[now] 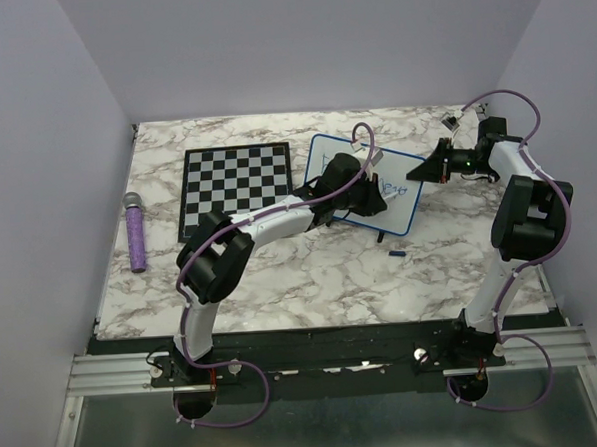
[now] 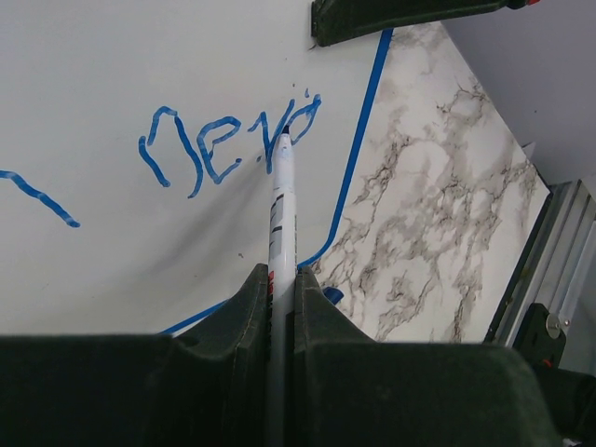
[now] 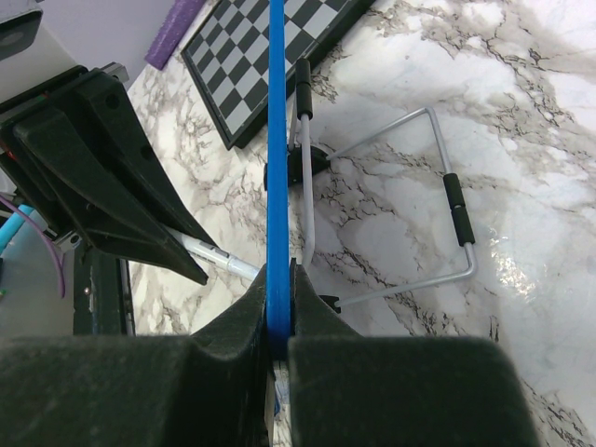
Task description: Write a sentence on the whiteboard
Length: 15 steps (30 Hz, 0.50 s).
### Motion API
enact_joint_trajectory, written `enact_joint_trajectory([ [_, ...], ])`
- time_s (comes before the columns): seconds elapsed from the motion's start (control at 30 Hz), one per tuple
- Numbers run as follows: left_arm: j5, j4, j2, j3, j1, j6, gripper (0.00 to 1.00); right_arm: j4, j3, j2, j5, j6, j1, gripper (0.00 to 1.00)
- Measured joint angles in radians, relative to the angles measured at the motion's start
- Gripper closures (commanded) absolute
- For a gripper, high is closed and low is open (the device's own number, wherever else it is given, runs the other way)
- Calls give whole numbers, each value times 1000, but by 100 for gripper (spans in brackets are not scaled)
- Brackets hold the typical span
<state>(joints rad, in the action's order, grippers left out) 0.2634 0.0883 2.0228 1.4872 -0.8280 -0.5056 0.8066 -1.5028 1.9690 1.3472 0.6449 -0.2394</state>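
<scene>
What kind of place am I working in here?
Probably a lab test cell: a marble-patterned tabletop enclosed by pale walls, an aluminium rail at its near edge, and props like a chessboard.

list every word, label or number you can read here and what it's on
"nev" plus a fourth, unfinished letter: blue handwriting on the whiteboard.
Blue stroke at the left wrist view's edge: too little in view to read.
Black print on the marker barrel: too blurred to read.
</scene>
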Motion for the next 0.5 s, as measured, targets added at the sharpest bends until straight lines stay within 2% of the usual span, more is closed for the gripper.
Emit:
enact_joint_trajectory([
  [0.5, 9, 0, -2, -9, 2, 0, 100, 0, 0, 0, 0, 0, 0, 99],
])
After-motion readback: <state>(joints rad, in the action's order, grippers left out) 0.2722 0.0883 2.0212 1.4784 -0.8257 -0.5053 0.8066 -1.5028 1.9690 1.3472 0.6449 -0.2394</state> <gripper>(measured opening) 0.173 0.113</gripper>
